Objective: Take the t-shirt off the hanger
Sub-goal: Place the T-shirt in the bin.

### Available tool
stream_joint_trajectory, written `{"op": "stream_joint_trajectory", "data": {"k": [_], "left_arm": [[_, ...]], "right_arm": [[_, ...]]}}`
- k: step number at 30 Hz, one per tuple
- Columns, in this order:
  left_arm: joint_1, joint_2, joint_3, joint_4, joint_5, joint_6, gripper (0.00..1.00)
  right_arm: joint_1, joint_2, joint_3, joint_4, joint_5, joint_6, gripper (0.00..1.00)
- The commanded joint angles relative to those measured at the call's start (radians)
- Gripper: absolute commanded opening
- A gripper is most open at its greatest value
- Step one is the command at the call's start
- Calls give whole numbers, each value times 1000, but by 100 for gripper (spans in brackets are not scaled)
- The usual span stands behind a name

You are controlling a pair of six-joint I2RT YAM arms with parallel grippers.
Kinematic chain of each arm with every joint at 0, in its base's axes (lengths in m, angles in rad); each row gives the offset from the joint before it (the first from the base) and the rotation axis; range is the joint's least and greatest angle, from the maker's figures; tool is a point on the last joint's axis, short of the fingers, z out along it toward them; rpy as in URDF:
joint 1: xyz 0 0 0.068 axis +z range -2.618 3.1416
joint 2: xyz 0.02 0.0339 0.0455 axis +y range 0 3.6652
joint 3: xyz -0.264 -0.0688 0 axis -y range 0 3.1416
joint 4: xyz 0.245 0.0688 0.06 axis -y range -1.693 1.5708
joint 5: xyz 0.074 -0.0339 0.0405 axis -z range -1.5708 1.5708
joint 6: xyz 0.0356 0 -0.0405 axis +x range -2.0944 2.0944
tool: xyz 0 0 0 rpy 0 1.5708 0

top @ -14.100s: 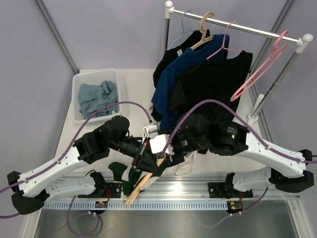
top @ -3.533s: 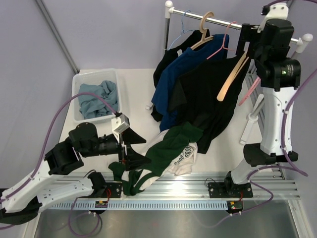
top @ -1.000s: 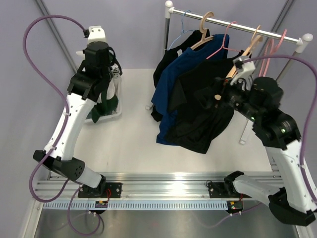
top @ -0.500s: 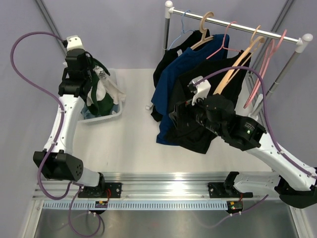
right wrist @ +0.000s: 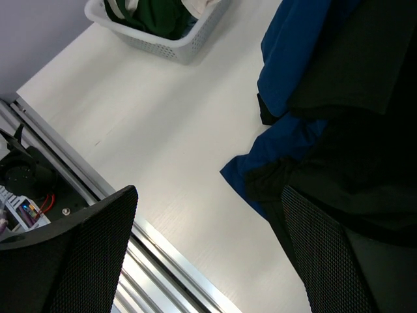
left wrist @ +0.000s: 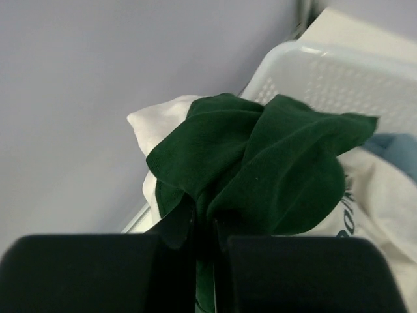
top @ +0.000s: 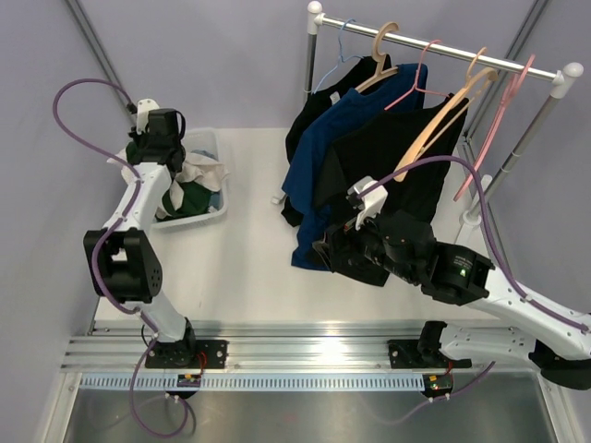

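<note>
The green and white t-shirt [top: 189, 185] lies bunched in the white basket [top: 205, 220] at the table's back left. My left gripper [left wrist: 204, 222] is shut on a fold of the t-shirt's green cloth [left wrist: 260, 163], just above the basket rim [left wrist: 339, 72]. A bare wooden hanger [top: 434, 115] hangs on the rail [top: 517, 63]. My right gripper [right wrist: 205, 254] is open and holds nothing. It hovers well above the table by the hems of the hung shirts, seen from above as the right gripper [top: 334, 251].
A blue t-shirt [top: 323, 148] and black t-shirts [top: 388, 157] hang on the rail, their hems near my right fingers [right wrist: 326, 254]. Pink hangers [top: 503, 101] hang at the rail's right end. A light blue garment [left wrist: 397, 150] lies in the basket. The aluminium rail [right wrist: 163, 261] runs along the near edge.
My left arm has brought the green t-shirt across the table to the basket. My right arm has come back from the rail to in front of the hung shirts.
</note>
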Motion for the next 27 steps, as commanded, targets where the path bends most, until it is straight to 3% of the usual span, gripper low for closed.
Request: {"op": "stream_joint_trajectory", "data": {"k": [1,4,6,11,17,24,26,27], "left_arm": [[4,3,28,53,-128,10,0],[3,15,3,84,8,4,0],[1,26,-40,127,206,2,0],[-5,135,-44,150,439,-42,0],[-3,236,-19,159,600,-53,0],[6,403,82,67,677,-70,0],[4,399,75,64,688,-59,11],[4,383,71,64,696,-56,25]], "right_arm": [[12,-53,-18,72,34,10,100],[12,-68,-32,80,17,14,99],[12,-66,-35,85,4,14,100],[13,-59,-36,82,-4,11,99],[12,-79,-38,80,-7,10,99],[12,-89,-42,82,-27,10,99],[12,-91,-44,80,-30,12,100],[12,-93,-42,80,-29,11,99]]}}
